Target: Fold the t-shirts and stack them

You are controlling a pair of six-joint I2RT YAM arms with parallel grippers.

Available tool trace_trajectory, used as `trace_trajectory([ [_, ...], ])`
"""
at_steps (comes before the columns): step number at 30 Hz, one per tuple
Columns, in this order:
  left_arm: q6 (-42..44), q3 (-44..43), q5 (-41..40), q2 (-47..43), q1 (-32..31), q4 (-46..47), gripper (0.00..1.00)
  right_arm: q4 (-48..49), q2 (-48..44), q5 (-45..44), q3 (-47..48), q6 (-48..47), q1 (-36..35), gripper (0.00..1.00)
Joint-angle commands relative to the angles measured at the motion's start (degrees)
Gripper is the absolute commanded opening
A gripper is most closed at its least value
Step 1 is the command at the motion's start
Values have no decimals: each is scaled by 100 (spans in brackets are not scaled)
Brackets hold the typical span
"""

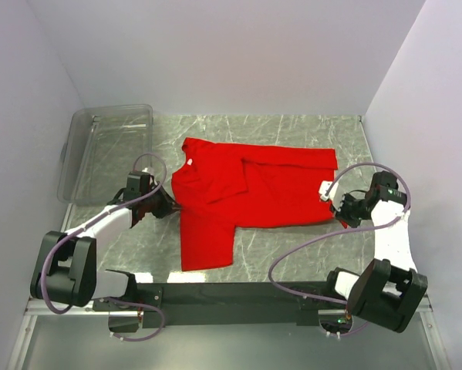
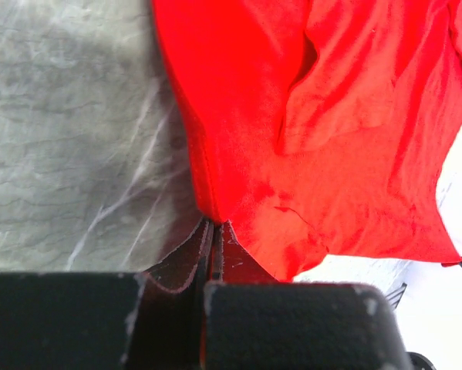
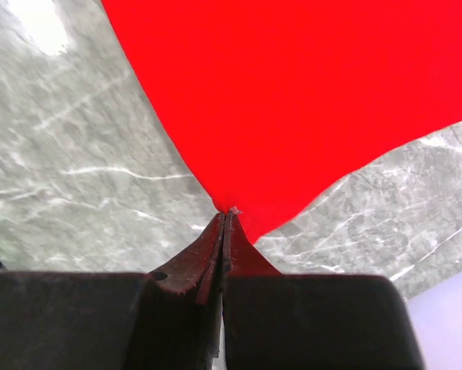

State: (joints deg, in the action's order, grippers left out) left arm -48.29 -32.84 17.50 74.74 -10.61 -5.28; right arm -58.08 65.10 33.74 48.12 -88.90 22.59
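A bright red t-shirt [image 1: 246, 189] lies spread across the marble table [image 1: 308, 247], partly folded over itself, one sleeve reaching toward the near edge. At the shirt's left edge my left gripper [image 1: 169, 205] is shut on the cloth; the left wrist view shows the red t-shirt [image 2: 323, 123] pinched at the fingertips of the left gripper [image 2: 214, 222]. My right gripper [image 1: 340, 216] is shut on the shirt's right near corner. In the right wrist view the t-shirt [image 3: 308, 100] comes to a point between the tips of the right gripper [image 3: 226, 212].
A clear plastic bin [image 1: 107, 150] stands at the back left of the table. White walls close in the left, back and right. A black rail [image 1: 231, 293] carrying both arm bases runs along the near edge.
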Motion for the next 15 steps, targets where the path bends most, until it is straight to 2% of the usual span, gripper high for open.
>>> trace_trajectory([
  [1,180,-170,228,-82,-11,167,1,-318,-208,405,119,233,61,0],
  [10,215,-442,210,-434,76,44,1,648,-25,301,-83,1234,105,0],
  [15,-75,-635,298,-355,138,220,1,1386,283,-112,-215,1806,105,0],
])
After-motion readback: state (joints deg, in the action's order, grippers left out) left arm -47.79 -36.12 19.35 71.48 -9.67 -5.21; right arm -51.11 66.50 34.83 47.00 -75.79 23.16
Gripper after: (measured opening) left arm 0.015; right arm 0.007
